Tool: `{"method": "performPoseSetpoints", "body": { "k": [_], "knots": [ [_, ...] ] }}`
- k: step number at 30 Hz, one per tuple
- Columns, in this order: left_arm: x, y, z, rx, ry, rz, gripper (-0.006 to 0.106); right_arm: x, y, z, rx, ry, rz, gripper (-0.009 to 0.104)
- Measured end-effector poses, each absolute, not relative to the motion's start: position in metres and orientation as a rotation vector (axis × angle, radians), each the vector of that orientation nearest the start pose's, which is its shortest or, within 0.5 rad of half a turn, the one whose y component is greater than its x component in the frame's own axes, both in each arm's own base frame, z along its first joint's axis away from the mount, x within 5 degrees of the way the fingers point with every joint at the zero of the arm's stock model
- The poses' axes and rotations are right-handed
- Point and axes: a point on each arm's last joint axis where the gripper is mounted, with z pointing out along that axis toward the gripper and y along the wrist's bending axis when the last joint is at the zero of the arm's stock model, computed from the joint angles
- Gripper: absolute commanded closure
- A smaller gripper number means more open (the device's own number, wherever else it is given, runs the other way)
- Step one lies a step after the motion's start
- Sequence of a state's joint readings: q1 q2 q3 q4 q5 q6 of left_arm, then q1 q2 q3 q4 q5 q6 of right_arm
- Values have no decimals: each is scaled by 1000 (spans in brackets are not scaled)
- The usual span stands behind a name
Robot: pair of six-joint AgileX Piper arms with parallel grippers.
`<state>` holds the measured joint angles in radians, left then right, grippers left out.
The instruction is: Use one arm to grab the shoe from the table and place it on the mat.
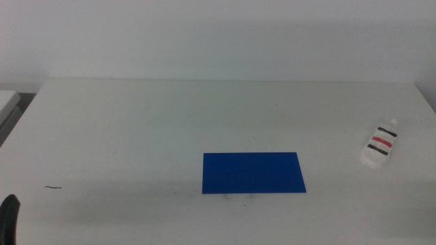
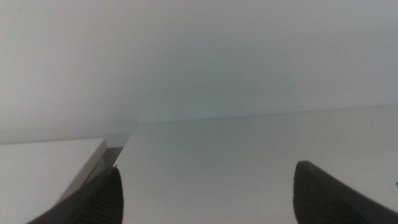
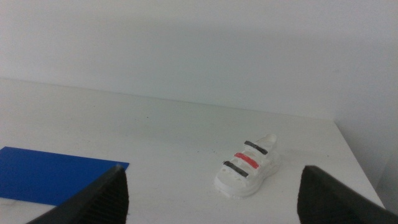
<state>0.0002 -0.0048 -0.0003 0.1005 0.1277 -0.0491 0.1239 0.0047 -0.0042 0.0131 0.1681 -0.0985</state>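
Note:
The small white shoe [image 1: 379, 144] with black and red straps lies on the white table [image 1: 136, 129] near its right edge, well to the right of the deep blue mat [image 1: 253, 173]. The right wrist view shows the shoe [image 3: 247, 168] lying ahead between my right gripper's [image 3: 214, 193] open jaws, with a corner of the mat [image 3: 56, 175] beside it. The right arm is out of the middle view. My left gripper [image 2: 205, 190] is open and empty; only its dark tip [image 1: 9, 218] shows at the bottom left of the middle view.
A small dark mark [image 1: 53, 187] lies on the table at the left. The table's left edge and a neighbouring white surface [image 2: 43, 168] show in the left wrist view. A white wall stands behind the table.

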Motion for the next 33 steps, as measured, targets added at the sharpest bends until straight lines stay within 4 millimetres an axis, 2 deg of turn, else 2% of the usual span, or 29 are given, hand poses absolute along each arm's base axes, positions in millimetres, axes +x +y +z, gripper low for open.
{"method": "performPoseSetpoints", "body": {
  "k": [3,9,15,18,21,23,26,30,33],
  "knots": [
    [56,1,202,31,1605,50,7,55,7,203,-177,1666,31,3],
    [56,1,202,31,1605,50,7,62,8,252,-187,1741,31,3],
    [56,1,202,31,1605,50,7,102,14,294,-216,2028,36,3],
    [56,1,202,31,1605,50,7,131,19,311,-222,2222,73,3],
    [56,1,202,31,1605,50,7,166,26,319,-216,2425,106,3],
    [56,1,202,31,1605,50,7,196,31,323,-156,2530,143,3],
    [56,1,202,31,1605,50,7,238,37,321,-34,2655,182,3],
    [56,1,202,31,1605,50,7,282,42,317,83,2755,203,3],
    [56,1,202,31,1605,50,7,313,46,300,147,2796,206,3]
  ]
}}
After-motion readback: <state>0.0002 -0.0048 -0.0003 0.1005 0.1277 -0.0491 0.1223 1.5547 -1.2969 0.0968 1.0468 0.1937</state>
